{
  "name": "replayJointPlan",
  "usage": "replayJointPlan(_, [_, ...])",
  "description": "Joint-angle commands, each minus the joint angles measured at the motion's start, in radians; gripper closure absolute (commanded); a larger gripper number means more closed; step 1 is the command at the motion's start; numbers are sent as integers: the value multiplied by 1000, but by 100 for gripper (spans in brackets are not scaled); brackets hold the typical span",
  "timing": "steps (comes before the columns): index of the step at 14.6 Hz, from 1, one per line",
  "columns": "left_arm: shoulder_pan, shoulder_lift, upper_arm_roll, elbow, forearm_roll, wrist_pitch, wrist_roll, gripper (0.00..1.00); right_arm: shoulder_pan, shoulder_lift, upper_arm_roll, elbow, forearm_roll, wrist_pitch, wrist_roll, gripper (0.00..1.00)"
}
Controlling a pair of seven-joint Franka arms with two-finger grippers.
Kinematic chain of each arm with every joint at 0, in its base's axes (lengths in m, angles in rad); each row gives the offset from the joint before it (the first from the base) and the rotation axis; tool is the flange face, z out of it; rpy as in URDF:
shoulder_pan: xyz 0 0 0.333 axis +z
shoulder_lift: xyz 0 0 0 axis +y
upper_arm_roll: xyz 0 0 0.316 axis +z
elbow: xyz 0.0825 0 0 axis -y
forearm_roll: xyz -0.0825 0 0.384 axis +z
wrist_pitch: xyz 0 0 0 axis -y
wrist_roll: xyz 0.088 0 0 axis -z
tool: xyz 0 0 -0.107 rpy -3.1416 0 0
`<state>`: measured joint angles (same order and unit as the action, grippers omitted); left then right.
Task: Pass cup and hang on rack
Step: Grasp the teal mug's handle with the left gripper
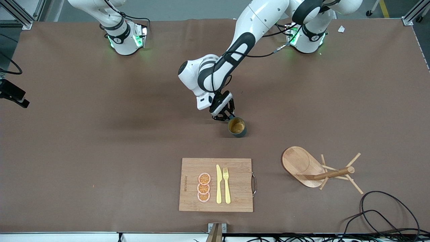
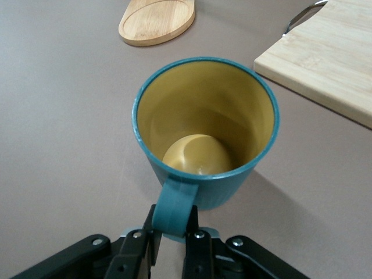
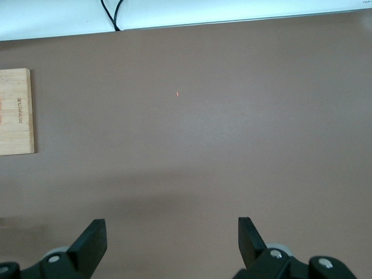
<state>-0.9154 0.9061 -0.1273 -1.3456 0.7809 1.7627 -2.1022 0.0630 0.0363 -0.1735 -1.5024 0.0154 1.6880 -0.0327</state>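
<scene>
The cup [image 1: 237, 127], dark teal with a mustard-yellow inside, stands upright on the brown table near its middle. My left gripper [image 1: 224, 116] is low beside it and shut on the cup's small side handle [image 2: 174, 203]; both black fingers press the handle's sides. The cup's mouth [image 2: 204, 116] faces up and it holds nothing. The rack [image 1: 319, 168], a light wooden mug tree with an oval base and thin pegs, is nearer the front camera, toward the left arm's end. My right gripper [image 3: 172, 238] hangs open over bare table, holding nothing.
A wooden cutting board [image 1: 235, 198] with orange slices, a yellow knife and a fork lies nearer the front camera than the cup. Black cables [image 1: 386, 215] curl at the table's front corner by the rack. The rack's base [image 2: 157, 20] shows past the cup.
</scene>
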Motion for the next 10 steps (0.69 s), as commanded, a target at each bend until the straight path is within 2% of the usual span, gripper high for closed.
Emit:
replayJointPlan(1, [6,-18,17,28,17,-11,50,94,-20,-22,12,-12,-3,-7,-16,0])
replayJointPlan(5, [15,-45,9,78,1,-12,71,97,-25,-22,14,-12,-3,-7,-16,0])
replayJointPlan(10, [73,-142,0,109,-144,-3,73,97,-26,-22,12,-10,-3,-7,-18,0])
